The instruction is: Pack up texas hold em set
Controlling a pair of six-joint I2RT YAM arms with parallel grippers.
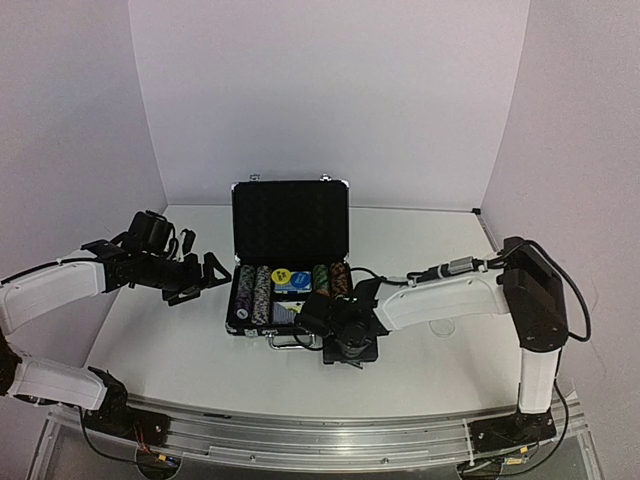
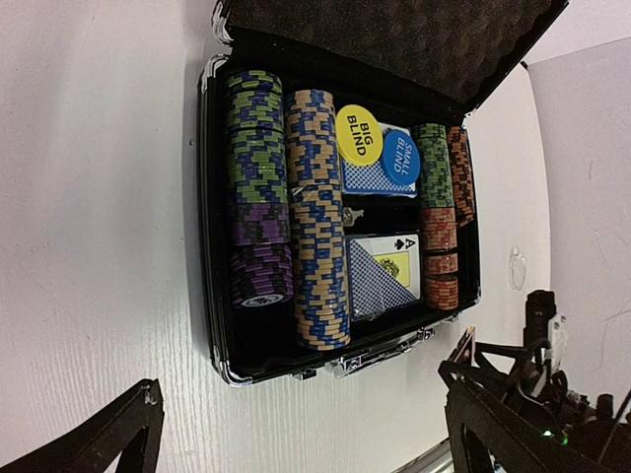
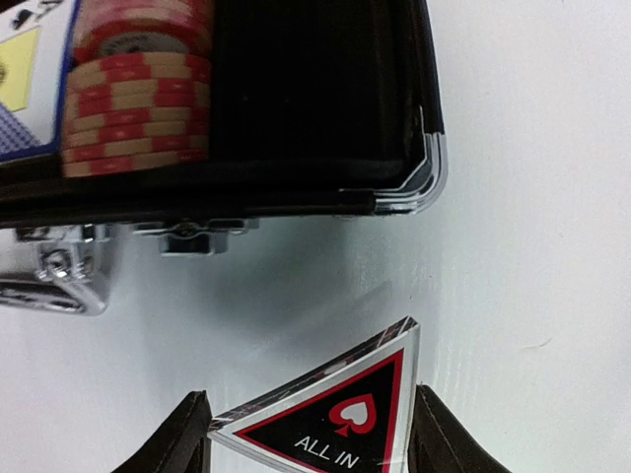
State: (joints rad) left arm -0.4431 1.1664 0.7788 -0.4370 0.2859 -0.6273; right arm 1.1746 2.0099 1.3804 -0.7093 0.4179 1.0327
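Two arms flank the open briefcase (image 1: 290, 208), which sits at the middle of the table (image 1: 160, 340) with its foam-lined lid upright at 12 o'clock. Striped poker chips (image 2: 315, 217) fill rows along both sides of the tray. Between them lie two blue card decks (image 2: 385, 276), the far one carrying a yellow disc (image 2: 359, 134) and a blue disc (image 2: 400, 158) that overlap. At the case's 9 o'clock the left gripper (image 1: 200, 280) hovers above the table with its fingers spread wide and nothing between them. At the case's 5 o'clock, just off its front corner, the right gripper (image 3: 311, 434) pinches the triangular marker (image 3: 330, 419), printed ALL IN, by two opposite edges. A faint clear disc (image 1: 441, 326) lies on the table around 3 o'clock.
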